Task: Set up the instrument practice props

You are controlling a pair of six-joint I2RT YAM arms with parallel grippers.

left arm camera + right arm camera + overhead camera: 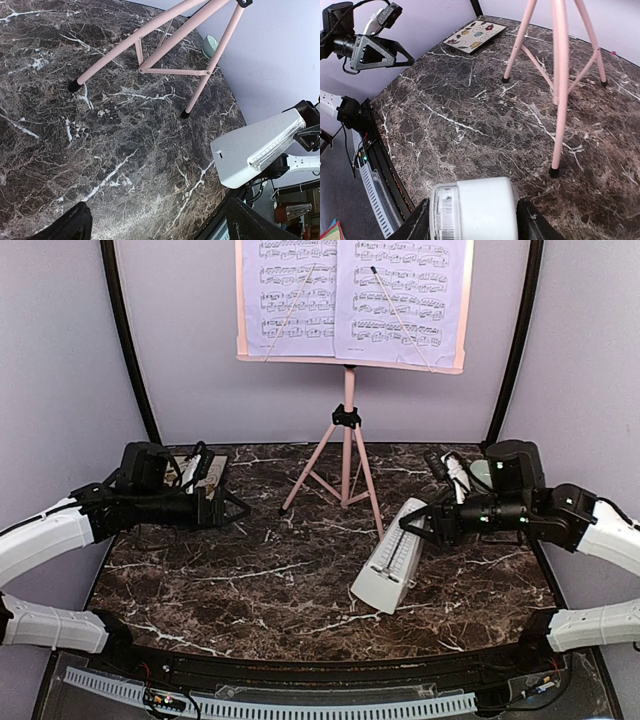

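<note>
metronome [392,565]: white pyramid, front right of centre on the table [250,580], tilted hard over. Its narrow top is up in the right gripper and its wide base is low, toward the near edge. I cannot tell whether a base corner touches the marble.
right gripper [420,520]: closed partway on the metronome's upper end, a finger on each side, as the right wrist view shows.
left gripper [225,502]: jaws wide, holding nothing, hovering over the left side of the table near the floral tile [475,35].
music stand [349,420]: upright at the back centre, its tripod feet on the marble, well apart from the metronome.
sheet-music pages [295,295]: two, side by side on the stand's desk, both the right way up.
step in hand: standing the metronome upright on its base, by my reading; it looks to be the one prop not in place.
doing it well: rotate the wrist until the base is level before lowering, since a corner-first landing would let it pivot in the grip. Choose bare marble clear of the nearest stand foot, so the tripod is not nudged. Open only once the base sits flat, then lift straight up off the narrow top — a sideways exit could tip so tall and narrow a body.
risk: the small green bowl [480,472] sits behind the right arm — the elbow should keep off it.
</note>
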